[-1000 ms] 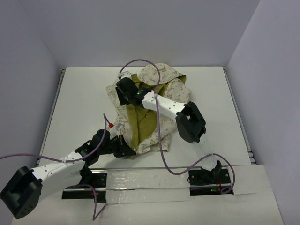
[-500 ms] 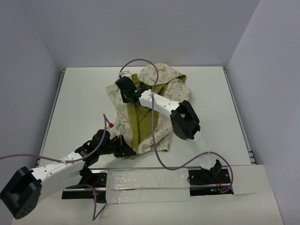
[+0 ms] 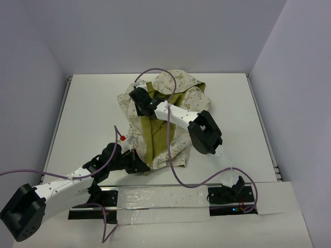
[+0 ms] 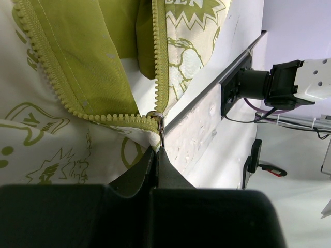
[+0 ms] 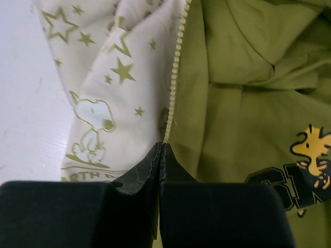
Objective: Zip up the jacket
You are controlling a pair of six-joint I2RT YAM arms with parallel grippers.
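the jacket (image 3: 155, 135) is lying on its back around the middle of the table (image 3: 88, 113), front open so the olive lining faces up. its long axis runs from the near edge of the table to the far edge, leaning a bit right at the far end, with the hood (image 3: 178, 81) pointing at the far edge and the hem (image 3: 168, 161) pointing back at the arm bases. the left gripper (image 3: 138, 166) is down at the hem, and in its wrist view the fingers (image 4: 147, 163) are pinched together on the little metal zipper pull (image 4: 161, 135), right where the two rows of zipper teeth (image 4: 77, 111) meet in a v. the right gripper (image 3: 139, 103) is up at the hood end, with its fingers (image 5: 150, 163) closed tight on the jacket's front edge, right on the line of pale teeth (image 5: 175, 88) between the cream star print and the green lining. there's a yellow bird print (image 5: 310, 152) on the green off to one side.
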